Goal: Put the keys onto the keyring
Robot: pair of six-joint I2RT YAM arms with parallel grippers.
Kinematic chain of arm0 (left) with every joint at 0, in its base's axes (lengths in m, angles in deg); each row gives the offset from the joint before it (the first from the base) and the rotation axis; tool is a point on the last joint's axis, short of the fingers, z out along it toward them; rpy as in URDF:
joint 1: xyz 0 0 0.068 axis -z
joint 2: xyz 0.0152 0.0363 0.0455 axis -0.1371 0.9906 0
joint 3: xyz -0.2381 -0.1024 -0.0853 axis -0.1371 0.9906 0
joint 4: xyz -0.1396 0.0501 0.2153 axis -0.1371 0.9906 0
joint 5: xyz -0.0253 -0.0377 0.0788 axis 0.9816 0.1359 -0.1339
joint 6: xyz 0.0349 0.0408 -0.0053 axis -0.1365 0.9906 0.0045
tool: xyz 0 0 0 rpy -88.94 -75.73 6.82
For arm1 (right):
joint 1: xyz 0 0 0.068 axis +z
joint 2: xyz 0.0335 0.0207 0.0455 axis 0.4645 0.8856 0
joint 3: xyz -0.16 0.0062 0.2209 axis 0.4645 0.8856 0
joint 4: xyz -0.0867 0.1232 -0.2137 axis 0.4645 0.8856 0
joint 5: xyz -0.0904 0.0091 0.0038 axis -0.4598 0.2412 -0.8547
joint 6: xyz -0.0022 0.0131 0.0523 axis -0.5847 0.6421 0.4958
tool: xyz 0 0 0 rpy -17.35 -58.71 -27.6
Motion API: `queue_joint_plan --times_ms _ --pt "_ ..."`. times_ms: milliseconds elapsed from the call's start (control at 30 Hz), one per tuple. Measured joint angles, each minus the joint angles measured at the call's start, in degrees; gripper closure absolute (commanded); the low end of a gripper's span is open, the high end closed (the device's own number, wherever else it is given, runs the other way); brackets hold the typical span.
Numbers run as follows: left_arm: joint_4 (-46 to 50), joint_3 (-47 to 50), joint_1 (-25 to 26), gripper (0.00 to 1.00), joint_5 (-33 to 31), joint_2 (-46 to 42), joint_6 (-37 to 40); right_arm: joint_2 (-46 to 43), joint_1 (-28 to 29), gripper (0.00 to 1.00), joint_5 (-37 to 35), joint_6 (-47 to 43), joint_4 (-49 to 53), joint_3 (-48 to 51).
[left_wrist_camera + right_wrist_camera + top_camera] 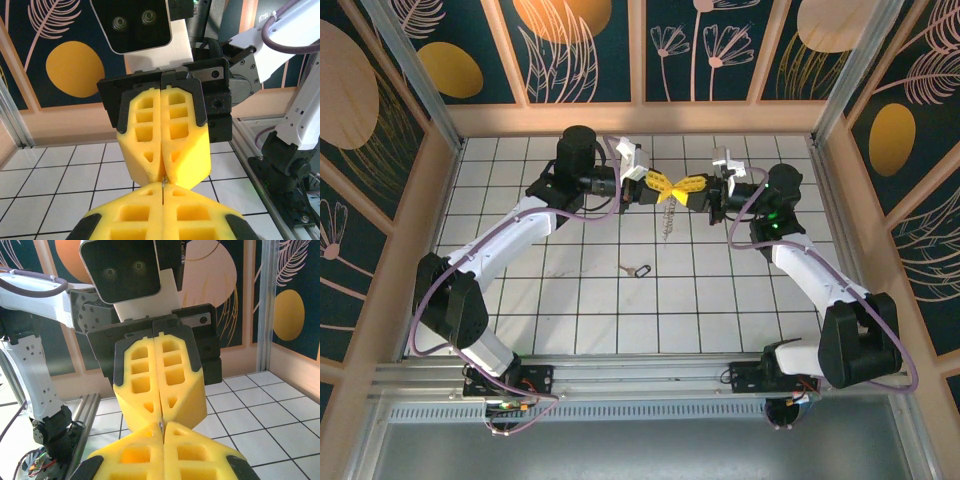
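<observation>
The left tool (658,183) and the right tool (690,186) are held tip to tip above the far middle of the tiled desk (570,310). Both are seen closed, the yellow pads of each pressed flat together along a narrow seam. In the left wrist view the right tool (163,174) is met from below by the left tool (162,215), and a thin sliver of metal is caught where the two seams meet. The same sliver is seen in the right wrist view between the left tool (161,415) and the right tool (162,450). The keyring (667,217) is seen from above hanging straight down from that meeting point, clear of the desk. Whether the pinched metal is its ring cannot be told for certain. One key (636,270) is left lying flat on the tiles, nearer the arm bases and well apart from both tools.
</observation>
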Motion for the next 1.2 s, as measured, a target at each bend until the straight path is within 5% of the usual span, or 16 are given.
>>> queue_joint_plan --times_ms 633,1200 --pt "-1.03 0.00 0.50 0.75 -1.66 -0.04 -0.13 0.11 -1.84 1.00 0.98 4.09 -2.82 0.00" --pt "-6.82 0.02 0.50 0.80 0.20 0.22 -4.87 0.74 -1.84 1.00 -0.35 9.29 -9.57 0.00"
